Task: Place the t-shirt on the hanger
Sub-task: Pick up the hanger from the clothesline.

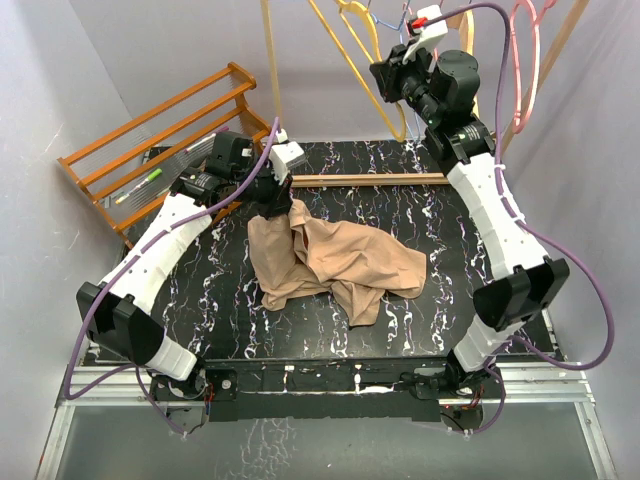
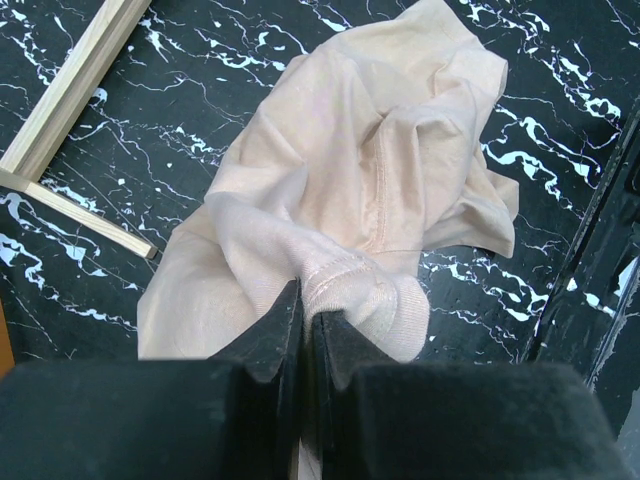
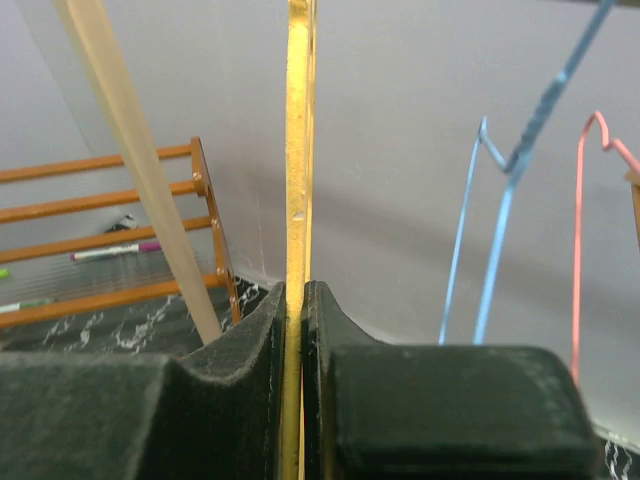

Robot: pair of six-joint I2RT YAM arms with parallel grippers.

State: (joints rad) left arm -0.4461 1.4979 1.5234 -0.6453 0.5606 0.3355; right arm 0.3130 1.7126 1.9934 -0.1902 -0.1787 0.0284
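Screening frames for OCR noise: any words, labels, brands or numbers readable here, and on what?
No readable text in any view.
The t-shirt: plain, no print showing.
The yellow hanger: no marking visible.
The pens on the wooden rack: any print is too small to read.

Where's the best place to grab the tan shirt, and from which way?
Probably the thick stitched edge of the t-shirt, from above, where the left pincer pinches it. That hem is a firm raised ridge; the rest lies floppy and crumpled on the table.
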